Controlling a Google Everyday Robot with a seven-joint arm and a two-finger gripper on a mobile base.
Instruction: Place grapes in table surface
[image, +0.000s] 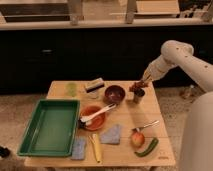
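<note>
The grapes (135, 88), a small dark purple-red cluster, are at the far right of the light wooden table surface (162, 134). Something small, dark and grey (138, 97) lies directly under them. I cannot tell whether they rest there or hang just above it. My gripper (145, 80) is right at the grapes' upper right side. It comes down from the white arm (175, 54), which reaches in from the right.
A dark maroon bowl (114, 93) sits left of the grapes. An orange bowl with a white utensil (93, 117) and a green tray (50, 126) lie further left. A red-yellow apple (137, 138), a green vegetable (147, 148), a grey cloth (112, 135) and a yellow tool (96, 148) lie near the front edge.
</note>
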